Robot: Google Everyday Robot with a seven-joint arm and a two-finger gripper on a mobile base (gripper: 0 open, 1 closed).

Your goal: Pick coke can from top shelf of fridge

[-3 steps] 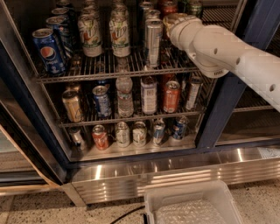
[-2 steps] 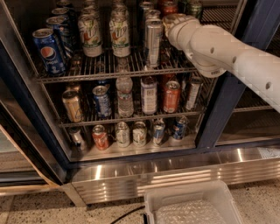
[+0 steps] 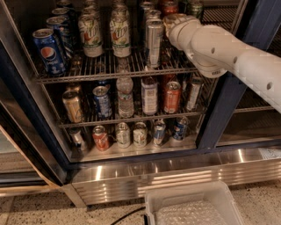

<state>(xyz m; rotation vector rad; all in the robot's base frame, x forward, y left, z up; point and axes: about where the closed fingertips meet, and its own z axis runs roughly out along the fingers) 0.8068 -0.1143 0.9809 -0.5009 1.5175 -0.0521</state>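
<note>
- One gripper (image 3: 172,19) reaches deep over the top shelf (image 3: 101,69) of the fridge (image 3: 219,112), on its right side. It stands part open; whether it holds anything cannot be told.
- Coke can (image 3: 169,6) stands at the back of that shelf, just beyond the gripper.
- Risk: the tall silver can (image 3: 153,37) stands just beside the arm, so a sideways withdrawal would likely topple it.

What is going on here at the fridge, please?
The robot's white arm reaches into the fridge, with its claw at the right end of the top shelf, close to the red coke can at the back. Whether it has hold of the can cannot be seen.
</note>
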